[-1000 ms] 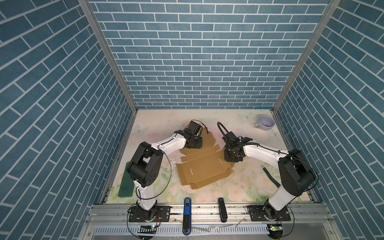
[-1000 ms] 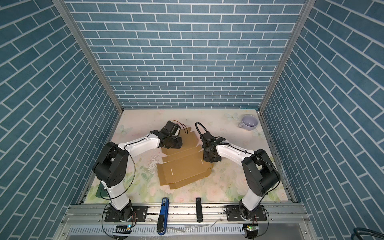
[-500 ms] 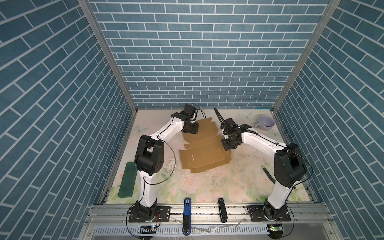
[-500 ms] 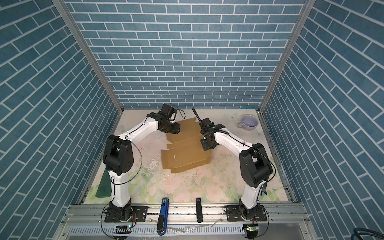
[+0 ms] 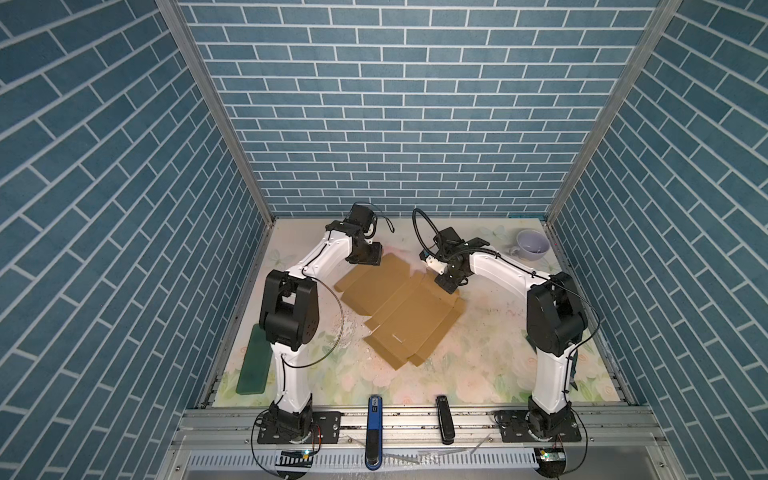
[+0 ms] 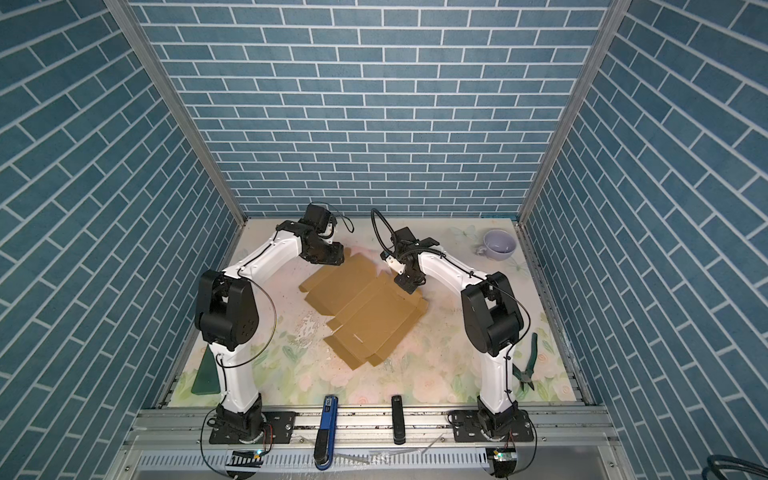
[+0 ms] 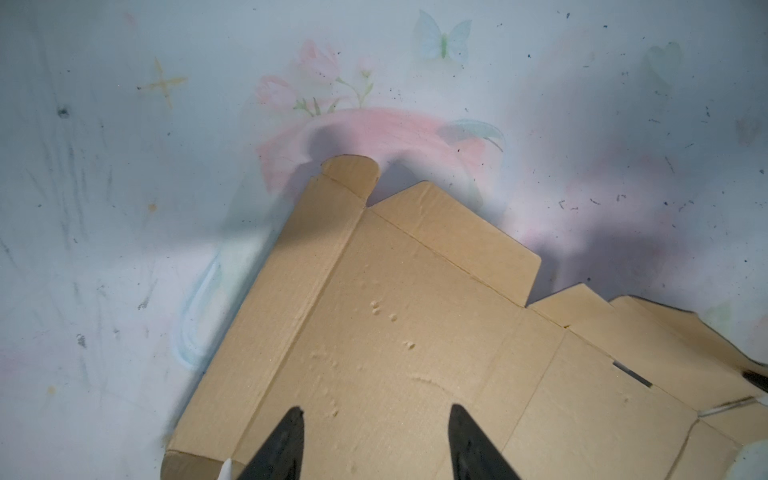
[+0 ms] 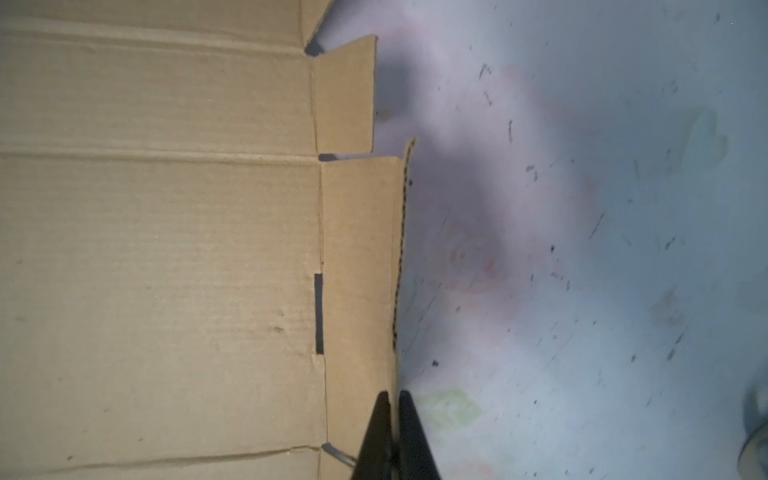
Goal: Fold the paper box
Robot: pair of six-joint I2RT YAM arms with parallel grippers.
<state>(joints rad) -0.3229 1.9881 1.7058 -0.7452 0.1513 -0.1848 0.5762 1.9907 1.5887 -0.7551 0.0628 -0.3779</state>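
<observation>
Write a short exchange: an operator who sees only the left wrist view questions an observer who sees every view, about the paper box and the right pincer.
Operator: I see the paper box below me. Does the right pincer hold it?
Observer: Yes. In the right wrist view it is shut on the edge of a raised side flap.
Operator: What else is on the table?
Observer: In both top views a lilac cup stands in the far right corner, apart from the box.
</observation>
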